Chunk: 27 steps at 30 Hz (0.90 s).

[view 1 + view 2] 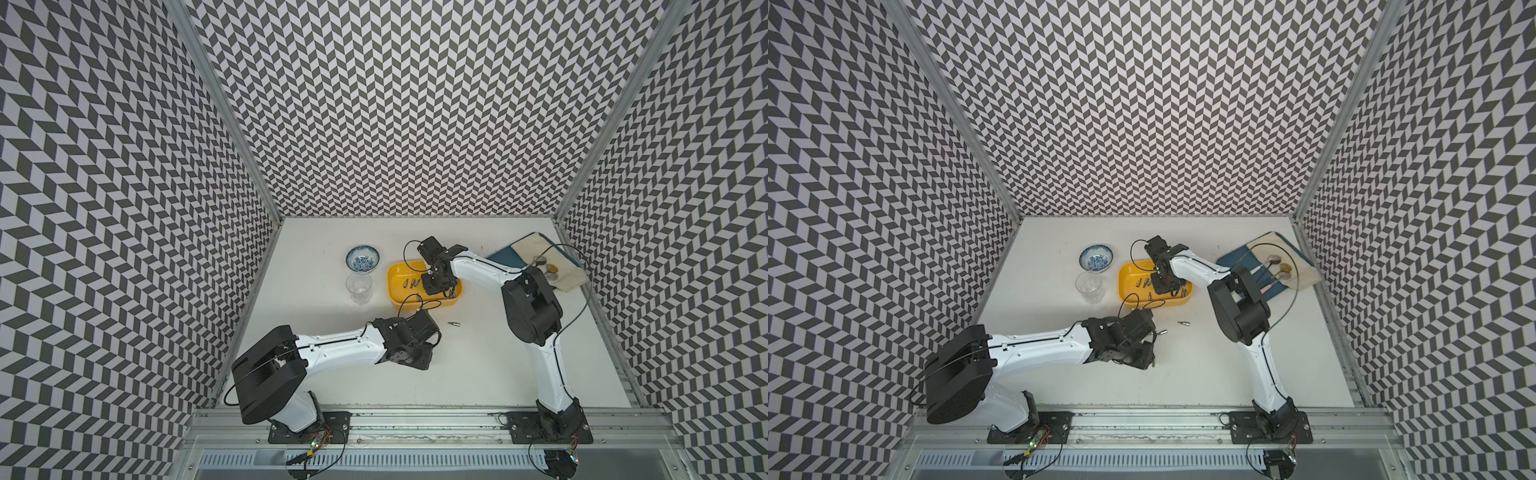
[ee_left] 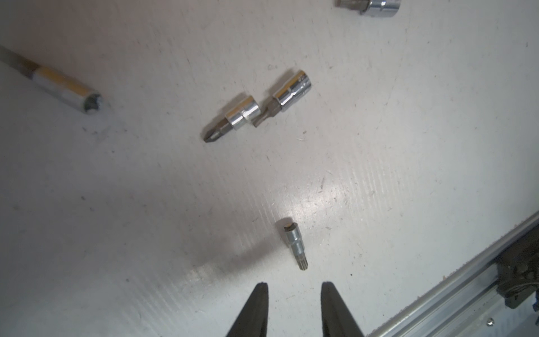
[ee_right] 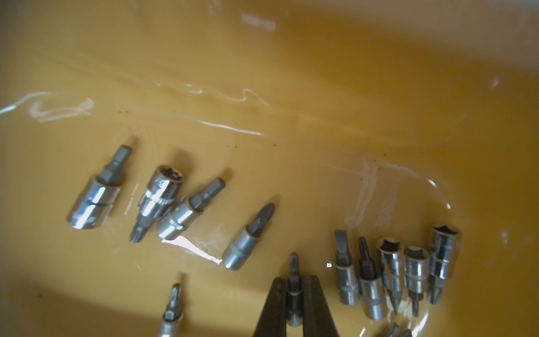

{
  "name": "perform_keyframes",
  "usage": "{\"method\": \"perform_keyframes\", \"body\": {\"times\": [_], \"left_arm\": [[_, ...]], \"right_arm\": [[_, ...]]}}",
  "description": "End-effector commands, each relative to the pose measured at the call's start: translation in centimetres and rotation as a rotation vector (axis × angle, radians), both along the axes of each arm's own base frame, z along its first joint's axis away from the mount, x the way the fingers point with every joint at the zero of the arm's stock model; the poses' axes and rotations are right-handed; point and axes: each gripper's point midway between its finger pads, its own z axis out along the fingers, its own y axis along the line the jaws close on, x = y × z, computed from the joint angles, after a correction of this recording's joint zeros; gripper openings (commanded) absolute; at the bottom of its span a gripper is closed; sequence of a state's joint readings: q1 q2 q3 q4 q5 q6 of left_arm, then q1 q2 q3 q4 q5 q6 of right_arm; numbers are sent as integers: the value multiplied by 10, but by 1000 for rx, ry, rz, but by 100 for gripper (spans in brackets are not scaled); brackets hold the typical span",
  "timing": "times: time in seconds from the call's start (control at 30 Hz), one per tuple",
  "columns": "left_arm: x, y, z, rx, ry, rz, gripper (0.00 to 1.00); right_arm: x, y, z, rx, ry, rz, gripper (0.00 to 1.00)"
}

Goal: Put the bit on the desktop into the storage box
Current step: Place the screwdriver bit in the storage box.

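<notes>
Right pincer [image 3: 293, 281]: closed on the held bit [image 3: 293, 289], clamped across its collar with the tip poking out past the fingers. It sits low inside the storage box [image 1: 399, 286].
Left pincer [image 2: 294, 287]: jaws partly apart and empty, above the table [image 1: 478, 365]. The short bit [image 2: 295, 243] lies just ahead of the tips.
On the table: the short bit, the paired bits [image 2: 243, 115] touching end to end, and a long socket [image 2: 70, 87] off to one side. One more piece is cut off at the frame edge.
Handling (judged): small steel, stiff, dense for its size. Polished and round, so likely to roll or squirt out.
Hold: across the broad collar, square to the axis, not on the thin tip.
In the box: loose bits [image 3: 392, 262] lie in two clusters, with bare floor ahead of the held bit.
Around: bowl [image 1: 362, 258] and glass [image 1: 358, 286] just beside the box, blue tray [image 1: 505, 259] beyond the right arm.
In the way: nothing between the left pincer and the box except the box's near rim.
</notes>
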State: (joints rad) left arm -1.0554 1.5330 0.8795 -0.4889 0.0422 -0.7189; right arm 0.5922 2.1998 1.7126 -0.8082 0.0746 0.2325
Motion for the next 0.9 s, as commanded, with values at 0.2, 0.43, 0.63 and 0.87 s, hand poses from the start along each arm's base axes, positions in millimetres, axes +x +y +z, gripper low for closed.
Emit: {"method": "perform_keyframes", "body": {"times": [0.2, 0.43, 0.63, 0.87], "left_arm": [[9, -13, -2, 61, -40, -28, 36], [7, -17, -12, 122, -33, -55, 36], [6, -18, -16, 145, -29, -63, 36], [5, -17, -22, 173, -22, -72, 35]], "right_arm": [[6, -2, -10, -14, 1, 1, 7], [8, -1, 1, 5, -19, -1, 18], [12, 0, 18, 16, -47, -4, 27], [15, 0, 35, 26, -74, -3, 29]]}}
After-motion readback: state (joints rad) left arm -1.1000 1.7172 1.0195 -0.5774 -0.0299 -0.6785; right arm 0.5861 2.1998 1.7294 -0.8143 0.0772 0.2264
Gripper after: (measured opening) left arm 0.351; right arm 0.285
